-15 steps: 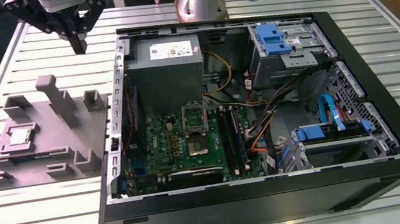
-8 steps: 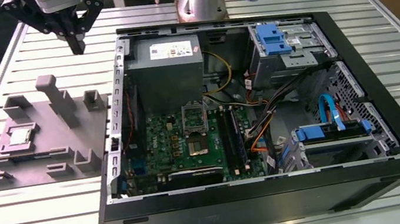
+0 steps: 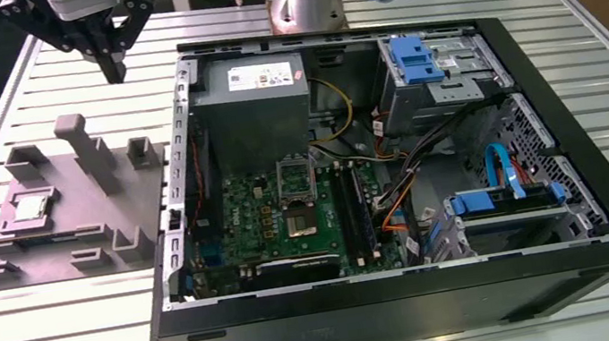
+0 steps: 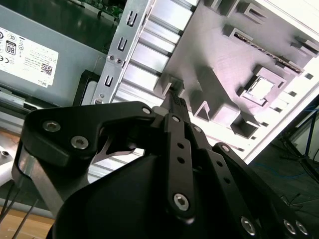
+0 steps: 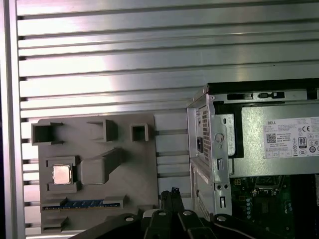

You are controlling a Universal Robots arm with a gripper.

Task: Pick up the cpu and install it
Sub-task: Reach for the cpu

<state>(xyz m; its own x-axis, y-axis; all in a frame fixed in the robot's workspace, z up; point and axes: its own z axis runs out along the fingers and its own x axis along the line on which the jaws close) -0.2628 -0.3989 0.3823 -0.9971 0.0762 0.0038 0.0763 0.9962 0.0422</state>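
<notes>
The cpu [image 3: 31, 208] is a small silvery square chip lying flat in a recess of a grey holder block [image 3: 95, 222] on the slatted table, at the exterior view's left. Both wrist views show the cpu [image 5: 61, 174] [image 4: 260, 88] in its pocket. My gripper [image 3: 116, 70] hangs well above the table beyond the holder's far side, near the case's corner, apart from the chip. Its black fingers [image 5: 171, 193] [image 4: 175, 101] are pressed together and shut on nothing. The open socket [image 3: 298, 197] sits on the green motherboard [image 3: 250, 226] inside the case.
The open black computer case [image 3: 600, 208] fills the table's middle and right. It holds a grey power supply [image 3: 255, 96], blue drive brackets [image 3: 414, 59] and cables. The holder has tall grey posts [image 3: 77, 146] and a blue memory stick [image 5: 79, 204] in a slot.
</notes>
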